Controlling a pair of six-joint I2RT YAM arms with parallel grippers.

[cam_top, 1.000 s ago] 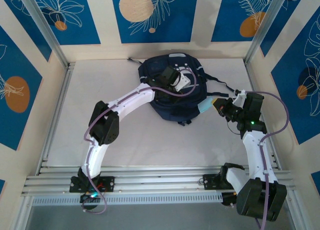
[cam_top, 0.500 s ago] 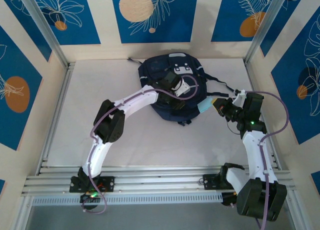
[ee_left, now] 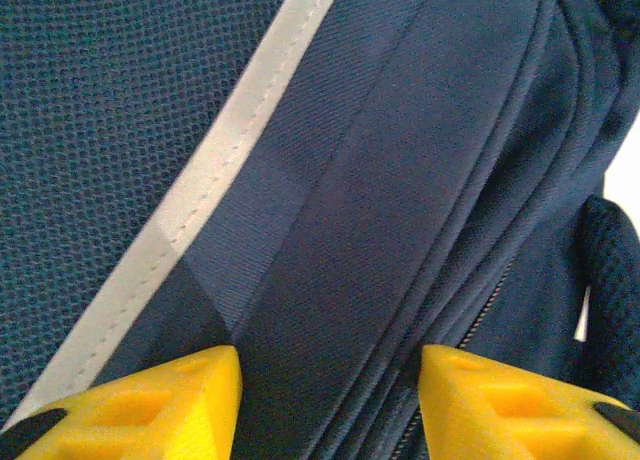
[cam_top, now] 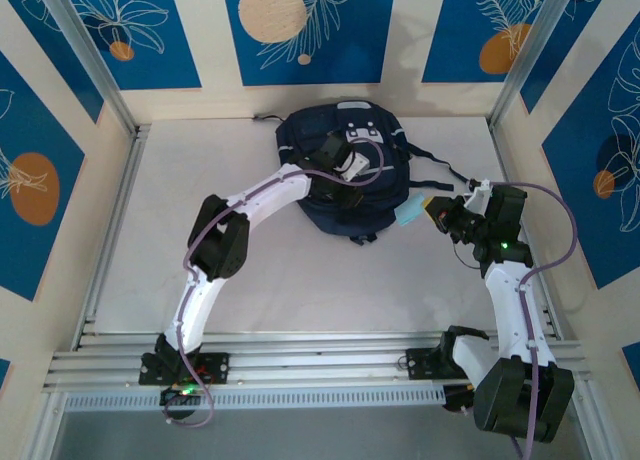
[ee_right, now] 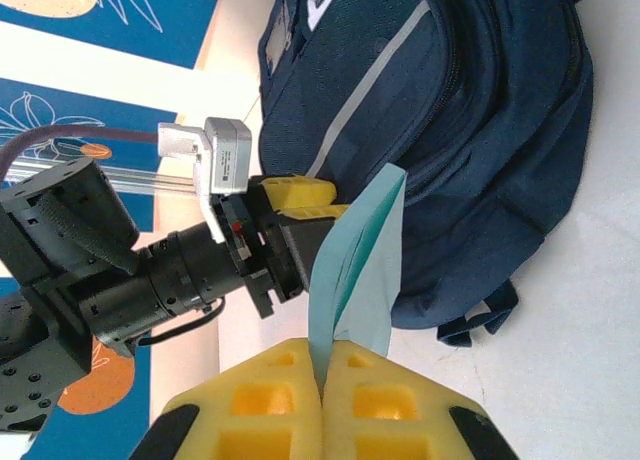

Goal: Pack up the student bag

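The student bag (cam_top: 390, 192), a dark navy backpack, lies at the back middle of the table. In the left wrist view its fabric (ee_left: 400, 180) shows a pale grey stripe (ee_left: 200, 190) and a zip seam. My left gripper (cam_top: 347, 180) rests on top of the bag, and its yellow fingertips (ee_left: 150, 400) stand apart with flat fabric between them, so the left gripper (ee_left: 330, 390) is open. Just right of the bag (ee_right: 470, 130), my right gripper (cam_top: 437, 212) (ee_right: 323, 370) is shut on a thin light teal folded sheet (ee_right: 355, 270) (cam_top: 408, 215) that points toward the bag's side.
A black strap (cam_top: 440, 170) trails from the bag toward the right wall. Metal frame posts and blue patterned panels enclose the table on three sides. Aluminium rails (cam_top: 300, 365) run along the near edge. Bare white tabletop (cam_top: 200, 170) lies left of the bag.
My left gripper has opened on the bag. The bag has settled flatter, and its grey-white front patch now shows beyond the wrist. The right arm and its teal sheet have not moved.
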